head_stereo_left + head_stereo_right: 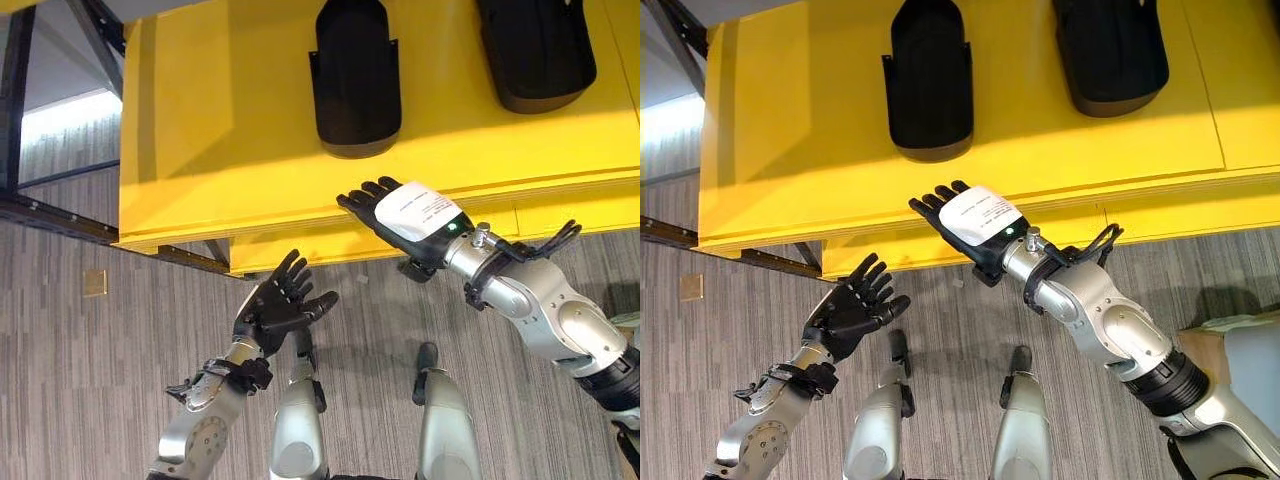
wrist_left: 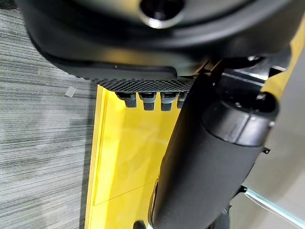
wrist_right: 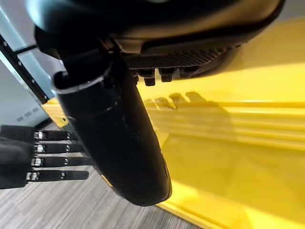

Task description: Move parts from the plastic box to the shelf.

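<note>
A: Starting nearest the robot, what is the left hand (image 1: 278,305) doing?

B: It is hovering over the grey floor (image 1: 90,380), just short of the yellow shelf (image 1: 200,120), with its fingers spread and relaxed. It is holding nothing.

A: And the right hand (image 1: 970,225)?

B: It is reaching a little further out, lying flat at the shelf's front edge (image 1: 300,245). Its fingers are straight, and it is carrying nothing either. The right wrist view is showing the fingertips above the yellow lip, with their shadows falling on it.

A: Where are the parts sitting?

B: Two black parts are lying further back on the shelf top: the nearer part (image 1: 355,80) just beyond the right hand, and the second part (image 1: 535,50) well off to its right. The plastic box itself is not something I can point to here.

A: So what could be going wrong from here?

B: I am judging that both hands are empty after a placement. If the right hand is drawing back low, its fingers could be catching the shelf lip. If it is pushing forward instead, it could be nudging the nearer part and shifting it. The left hand, being close to the shelf's underside edge, could be clipping it while turning away.
</note>
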You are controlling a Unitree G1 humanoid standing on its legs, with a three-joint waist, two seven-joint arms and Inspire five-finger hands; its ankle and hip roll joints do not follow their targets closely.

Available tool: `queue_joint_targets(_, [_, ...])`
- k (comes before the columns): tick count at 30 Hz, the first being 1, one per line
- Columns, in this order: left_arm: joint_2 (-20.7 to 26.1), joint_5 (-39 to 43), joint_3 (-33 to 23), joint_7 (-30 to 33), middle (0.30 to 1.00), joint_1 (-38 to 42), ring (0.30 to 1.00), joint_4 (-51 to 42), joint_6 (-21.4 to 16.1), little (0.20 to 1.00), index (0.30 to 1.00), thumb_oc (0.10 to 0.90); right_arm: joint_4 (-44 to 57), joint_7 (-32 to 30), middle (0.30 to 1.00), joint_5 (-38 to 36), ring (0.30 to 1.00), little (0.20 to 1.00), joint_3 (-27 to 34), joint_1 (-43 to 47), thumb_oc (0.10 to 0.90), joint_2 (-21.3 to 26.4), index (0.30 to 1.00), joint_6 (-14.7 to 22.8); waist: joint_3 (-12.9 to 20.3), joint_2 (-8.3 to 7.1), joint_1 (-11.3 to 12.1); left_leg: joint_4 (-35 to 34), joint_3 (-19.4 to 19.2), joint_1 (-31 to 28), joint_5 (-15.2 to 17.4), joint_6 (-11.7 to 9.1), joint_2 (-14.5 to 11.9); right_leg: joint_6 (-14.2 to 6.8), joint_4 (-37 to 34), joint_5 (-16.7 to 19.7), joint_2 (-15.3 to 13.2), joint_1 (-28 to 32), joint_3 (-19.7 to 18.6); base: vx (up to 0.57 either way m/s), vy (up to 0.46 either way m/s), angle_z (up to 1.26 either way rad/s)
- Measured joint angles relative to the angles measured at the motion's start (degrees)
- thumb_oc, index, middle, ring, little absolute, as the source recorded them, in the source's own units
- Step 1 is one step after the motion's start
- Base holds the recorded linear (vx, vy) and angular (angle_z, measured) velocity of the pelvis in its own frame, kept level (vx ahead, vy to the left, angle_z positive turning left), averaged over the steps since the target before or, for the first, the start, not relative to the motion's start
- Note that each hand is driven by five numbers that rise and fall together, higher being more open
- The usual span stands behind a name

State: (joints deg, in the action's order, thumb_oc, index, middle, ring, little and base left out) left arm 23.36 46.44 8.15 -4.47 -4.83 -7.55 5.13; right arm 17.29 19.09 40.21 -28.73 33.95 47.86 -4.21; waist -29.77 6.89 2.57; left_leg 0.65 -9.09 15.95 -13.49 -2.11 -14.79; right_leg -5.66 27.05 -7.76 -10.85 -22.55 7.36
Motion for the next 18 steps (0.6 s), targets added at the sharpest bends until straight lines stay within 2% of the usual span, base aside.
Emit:
queue_joint_targets(4, [0.6,0.0,-0.7,0.0,1.0,0.0,1.0,0.0,0.1,1.0,1.0,0.9,-0.1,-0.8,1.0,-2.0,1.0,1.0,0.0,0.1,0.9,-0.2,1.0,-0.6,0.0,-0.01,0.7,0.0,0.1,0.0,0.0,0.0,0.0,0.3,0.0,0.2,0.0,0.0,0.1,0.0,0.0,0.0])
queue_joint_targets(8, [0.6,0.0,-0.8,0.0,1.0,0.9,1.0,0.0,0.5,1.0,1.0,0.9,-0.2,-1.3,1.0,-2.2,1.0,1.0,0.0,0.8,0.9,-1.9,1.0,-3.2,0.0,-0.01,0.7,0.0,0.2,0.0,-0.3,-0.4,0.0,-0.1,0.0,0.4,0.0,0.1,0.2,0.0,0.0,0.0])
queue_joint_targets(12, [0.6,-0.1,-0.6,0.0,1.0,1.0,1.0,0.0,1.1,1.0,1.0,0.9,-8.8,-5.3,1.0,-2.2,1.0,1.0,-0.1,2.3,0.9,-3.1,1.0,-4.4,0.0,-0.01,0.6,0.1,0.8,0.0,-0.2,-0.2,0.0,-0.1,0.0,0.3,-0.1,0.6,0.8,0.01,-0.001,0.05])
queue_joint_targets(18, [0.6,-0.1,-0.6,0.0,1.0,0.9,1.0,0.0,1.1,1.0,1.0,0.9,-8.5,-6.5,1.0,-2.2,1.0,1.0,0.0,2.3,0.9,-3.1,1.0,-5.0,0.0,0.01,0.6,0.0,0.7,0.0,0.0,0.0,0.0,-0.1,-0.1,0.3,-0.1,0.6,0.8,0.0,0.002,0.01])
